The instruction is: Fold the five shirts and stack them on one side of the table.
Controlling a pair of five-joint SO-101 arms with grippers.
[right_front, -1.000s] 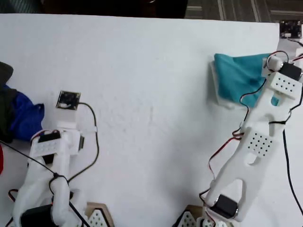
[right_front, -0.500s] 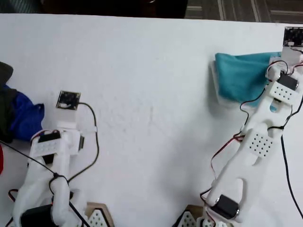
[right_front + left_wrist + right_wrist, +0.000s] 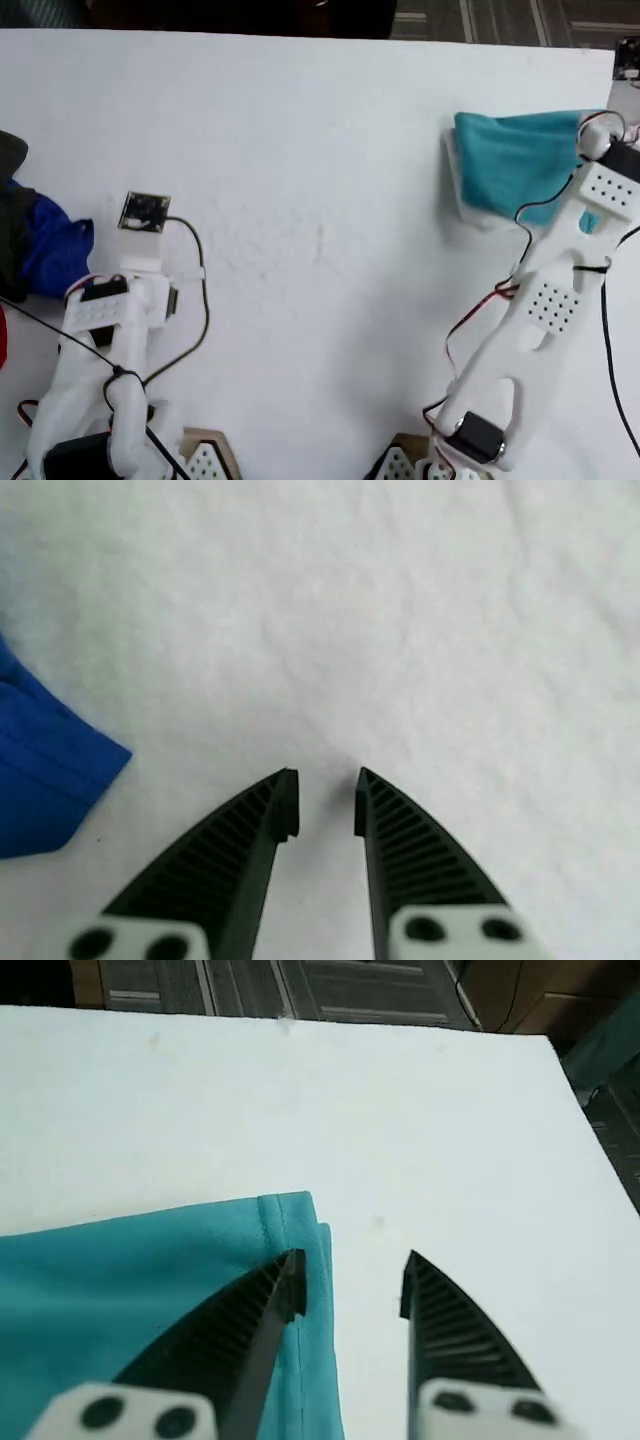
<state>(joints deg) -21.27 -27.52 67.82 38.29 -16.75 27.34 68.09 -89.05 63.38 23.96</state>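
Since a second ago my right arm's wrist has swung out toward the table's side edge, past the corner of the teal shirt, while the left arm has not budged.

Starting on the left: the left gripper (image 3: 325,802) hangs over bare white table (image 3: 300,150) with its jaws a narrow gap apart and nothing between them. The blue shirt (image 3: 40,770) lies crumpled just off to one side of the jaws, not touching them, and in the high view it sits bunched against a dark garment (image 3: 12,215) at the table's edge. I judge these as not yet folded.

On the right, the right gripper (image 3: 350,1285) is parted wider and holds nothing. One jaw sits over the hemmed edge of the teal shirt (image 3: 130,1270); the other is over bare table just beyond that edge. The shirt lies folded on what looks like a white garment (image 3: 455,175), close to the table's side.

My worry is this hem. If the jaws close where they are, they could pinch only the top layer and peel the fold open as the arm lifts. A sideways drag could also shift the stack toward the nearby table edge. On the left, a careless grab into the bunched pile could lift two garments at once.
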